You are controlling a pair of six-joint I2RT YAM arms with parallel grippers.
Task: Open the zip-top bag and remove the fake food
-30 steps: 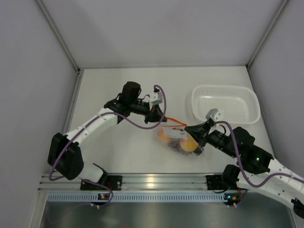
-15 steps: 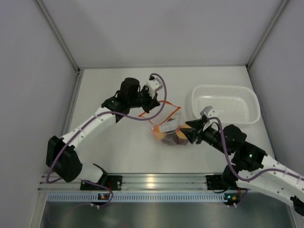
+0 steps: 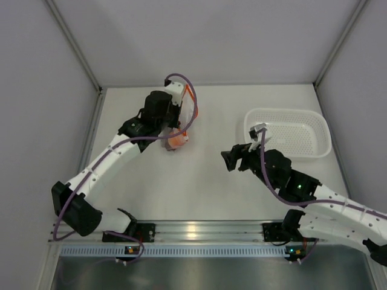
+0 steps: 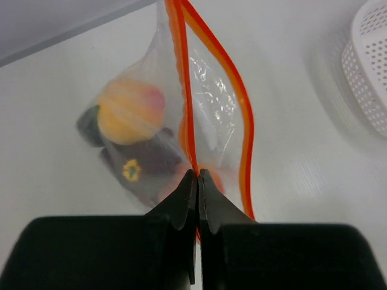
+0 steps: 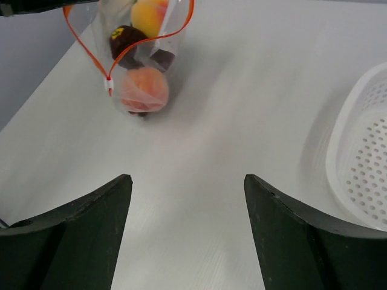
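The zip-top bag (image 3: 188, 112) hangs above the table's left rear, its orange zip strip (image 4: 181, 90) parted into an open loop. My left gripper (image 4: 198, 175) is shut on one side of that strip. Inside the bag the fake food shows: an orange-yellow fruit (image 4: 130, 109), a dark purple piece (image 4: 145, 163) and a peach (image 5: 144, 89) at the bottom (image 3: 176, 140). My right gripper (image 5: 187, 181) stands open with nothing between its fingers, well to the right of the bag (image 5: 136, 54), near the table's middle (image 3: 233, 160).
A white perforated basket (image 3: 287, 111) stands at the back right, just behind the right gripper; its rim (image 5: 341, 139) shows in the right wrist view and its corner (image 4: 369, 66) in the left wrist view. Grey walls enclose the table on three sides.
The right gripper let go of the bag and opened. The left arm carried the bag up and toward the back left, its mouth pulled open.
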